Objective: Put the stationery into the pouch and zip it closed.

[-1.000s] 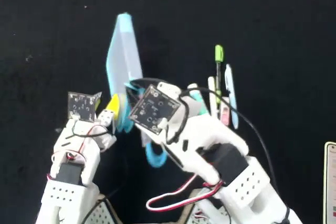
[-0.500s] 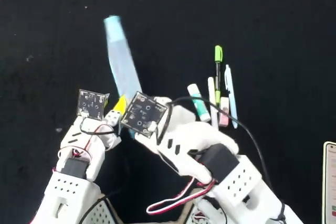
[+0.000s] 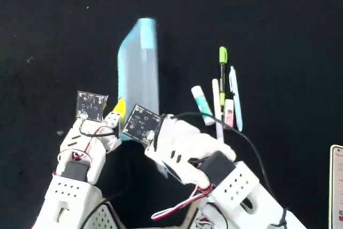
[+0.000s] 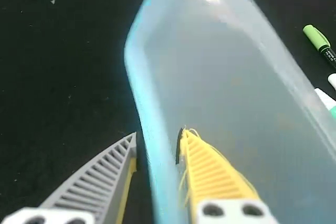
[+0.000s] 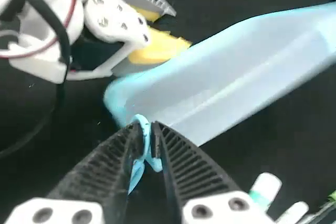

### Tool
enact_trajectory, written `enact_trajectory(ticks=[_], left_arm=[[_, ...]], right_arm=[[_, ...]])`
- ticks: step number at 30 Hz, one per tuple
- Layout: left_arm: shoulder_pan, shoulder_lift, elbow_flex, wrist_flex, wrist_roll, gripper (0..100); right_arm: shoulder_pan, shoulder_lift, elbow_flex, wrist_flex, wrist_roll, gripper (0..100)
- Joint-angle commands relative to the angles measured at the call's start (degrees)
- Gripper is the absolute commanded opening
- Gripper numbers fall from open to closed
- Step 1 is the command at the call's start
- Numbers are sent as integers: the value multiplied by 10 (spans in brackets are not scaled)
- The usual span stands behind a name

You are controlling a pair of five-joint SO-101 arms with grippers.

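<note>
Looking down from the high view, the translucent light-blue pouch (image 3: pixel 138 79) is stretched out long on the black desk (image 3: pixel 53 36), its far end pointing away from the arms and its near end sitting right between the two grippers. The left gripper (image 4: pixel 157 135) has one yellow jaw and one grey jaw. In its own wrist view the yellow one lies against the pouch's clear wall and the grey one sits on the outside, with the thicker blue rim caught between them, so I'd call that clamped on the pouch's near edge. The right gripper (image 5: pixel 147 125) has black ribbed jaws that are pretty much together, pinching a little blue tab (image 5: pixel 135 171) that hangs off the near corner of the pouch. I can't tell if that's the zip pull or just a loop. All the stationery is out on the desk, off to the side of the pouch nearer the right arm, not touching it. It includes a green-capped marker (image 3: pixel 223 57) farthest from the arms, a pale blue pen (image 3: pixel 236 100), a white pen (image 3: pixel 217 97), a small pink piece (image 3: pixel 229 113) and a teal-and-white tube (image 3: pixel 202 105). They lie close together, roughly parallel, and the tube is the one closest to the pouch.
</note>
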Motion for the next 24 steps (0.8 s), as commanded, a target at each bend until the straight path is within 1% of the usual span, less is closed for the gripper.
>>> enact_trajectory(ticks=[1,2,4,7,9,11,12,14,16,18,20,22,24], left_arm=[[-5,4,14,-8,-2,145],[-5,4,14,-8,-2,145],[-5,4,14,-8,-2,145],[-5,4,14,-8,-2,145],[-5,4,14,-8,-2,145],[-5,4,14,-8,-2,145],[-7,1,14,-8,-2,145],[-27,-3,10,-8,-6,142],[-74,-3,2,-11,-33,141],[-137,-3,-12,-11,-43,141],[-204,-3,-29,-11,-22,141],[-276,-3,-47,-11,17,141],[-343,-3,-60,-11,76,141]], right_arm=[[9,14,14,40,-4,60],[18,14,14,53,-7,73],[48,14,14,64,-35,73],[118,14,14,66,-64,74],[154,14,14,68,-68,76],[161,14,13,82,-66,97],[155,14,11,98,-69,120],[111,14,12,120,-69,162],[57,14,21,121,-69,181],[8,14,33,98,-74,181],[-32,17,44,60,-126,183],[-69,18,58,12,-183,183],[-105,20,72,-29,-202,183]])
